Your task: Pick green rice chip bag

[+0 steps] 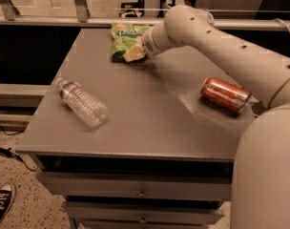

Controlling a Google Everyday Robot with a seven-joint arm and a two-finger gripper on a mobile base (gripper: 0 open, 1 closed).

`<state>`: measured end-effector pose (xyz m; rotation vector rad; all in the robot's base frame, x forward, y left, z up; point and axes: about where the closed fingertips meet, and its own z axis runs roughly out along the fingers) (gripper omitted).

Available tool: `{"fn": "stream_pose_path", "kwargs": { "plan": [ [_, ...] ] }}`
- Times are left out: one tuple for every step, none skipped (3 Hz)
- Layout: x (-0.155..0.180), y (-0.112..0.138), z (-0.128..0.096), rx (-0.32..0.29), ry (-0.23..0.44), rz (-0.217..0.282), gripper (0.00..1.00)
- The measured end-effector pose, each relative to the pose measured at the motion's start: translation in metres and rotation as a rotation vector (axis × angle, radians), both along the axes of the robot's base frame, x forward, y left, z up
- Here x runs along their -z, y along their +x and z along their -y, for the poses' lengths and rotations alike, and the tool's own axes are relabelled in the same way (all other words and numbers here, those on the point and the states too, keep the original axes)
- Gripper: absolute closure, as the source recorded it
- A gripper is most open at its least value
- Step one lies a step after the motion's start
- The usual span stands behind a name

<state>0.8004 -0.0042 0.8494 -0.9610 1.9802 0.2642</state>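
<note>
Tool (134, 54) is right down at the near edge of the small crinkly bright-green rice chip bag (125, 36), way out at the far side of the flat grey table (150, 128), with the long white arm (216, 39) reaching across from the right to get there. Clamped or apart? I cannot tell from this angle. The bag lies flat, so a low, slanted approach at its edge makes sense: that's where loose wrapper can be pinched. A clear plastic water bottle (82, 103) lies on its side off to the left and an orange soda can (225, 94) to the right, both well apart from the bag, so nothing crowds the grasp. I'd judge this the grasping step, lift not yet made.
</note>
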Motion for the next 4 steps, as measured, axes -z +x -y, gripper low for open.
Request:
{"fn": "stream_pose_path", "kwargs": {
  "plan": [
    [-0.004,-0.001,0.006,0.014,-0.012,0.015,0.71],
    [-0.024,-0.006,0.014,0.018,-0.045,0.071,0.94],
    [-0.05,-0.013,0.025,0.015,-0.05,0.142,1.0],
    [-0.079,-0.02,0.039,-0.003,-0.006,0.216,1.0]
  ]
}}
